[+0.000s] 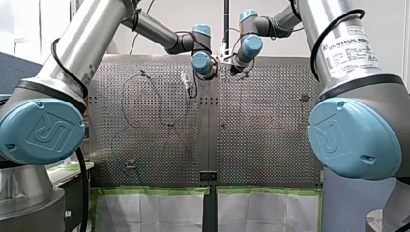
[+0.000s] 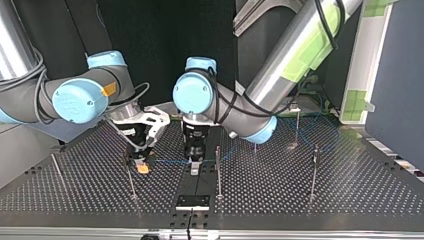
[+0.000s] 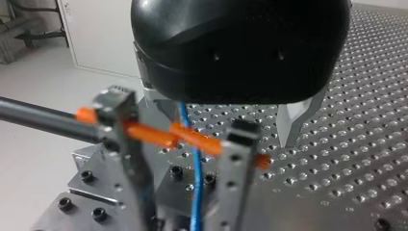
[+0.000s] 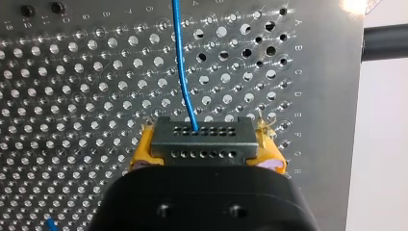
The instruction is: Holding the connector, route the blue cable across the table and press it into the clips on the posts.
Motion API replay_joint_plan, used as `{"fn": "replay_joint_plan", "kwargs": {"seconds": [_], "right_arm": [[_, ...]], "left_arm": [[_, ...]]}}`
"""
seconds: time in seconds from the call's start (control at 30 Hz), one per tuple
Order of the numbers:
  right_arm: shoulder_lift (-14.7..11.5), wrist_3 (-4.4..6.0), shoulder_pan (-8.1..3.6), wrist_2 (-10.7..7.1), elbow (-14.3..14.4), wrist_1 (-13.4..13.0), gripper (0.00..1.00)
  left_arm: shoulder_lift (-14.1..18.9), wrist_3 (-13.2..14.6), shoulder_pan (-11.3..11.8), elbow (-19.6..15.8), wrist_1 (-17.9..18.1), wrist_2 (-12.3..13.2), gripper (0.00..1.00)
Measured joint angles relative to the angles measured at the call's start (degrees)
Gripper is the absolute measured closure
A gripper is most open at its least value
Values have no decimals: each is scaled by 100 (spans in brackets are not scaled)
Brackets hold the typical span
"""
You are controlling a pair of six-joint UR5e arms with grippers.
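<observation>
Front view: the perforated steel surface [image 1: 270,145] is two plates with a strip down the middle. Green tape [image 1: 154,190] and white sheets [image 1: 154,212] run along its near edge. Pale wall behind, dark blue partition [image 1: 12,67] at far left. My left arm [image 1: 72,63] and my right arm [image 1: 338,48] meet over the far middle. I can't tell how the fingers stand from here.

Top view: dark backdrop behind the arms, with a white frame [image 2: 372,55] patched with green tape at the right. Thin posts [image 2: 218,170] stand on the surface. The right fingers [image 2: 143,168], with yellow pads, sit low, left of centre. The left fingers [image 2: 194,167] are just beside them at centre. The blue cable [image 2: 170,161] runs between the two and on toward the posts at rear right.

Left wrist view: the left fingers are metal and stand apart. The cable drops between them, nearer one; I can't tell if it touches. Blurred metal uprights [image 3: 235,168] with an orange piece [image 3: 192,137] across them sit close to the camera. Pale floor [image 3: 33,86] lies past the surface edge.

Right wrist view: the right fingers are clamped on the dark connector [image 4: 202,139]. The cable leaves its top face and runs ahead over the surface. Letters and numbers are stamped along the plate edges.
</observation>
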Motion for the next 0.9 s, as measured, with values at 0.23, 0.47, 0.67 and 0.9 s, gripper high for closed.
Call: {"fn": "replay_joint_plan", "kwargs": {"seconds": [0.23, 0.47, 0.67, 0.9], "right_arm": [[-3, 4, 6, 0, 0, 6, 100], [-12, 8, 8, 0, 0, 7, 100], [-19, 9, 8, -12, 0, 7, 100], [-20, 9, 8, -43, 1, 7, 100]], "left_arm": [[-8, 6, 17, 18, -118, 1, 0], [-4, -24, 19, 20, -164, -20, 36], [-3, -18, 19, 19, -159, -20, 100], [-2, -6, -5, 19, -195, -92, 100]]}}
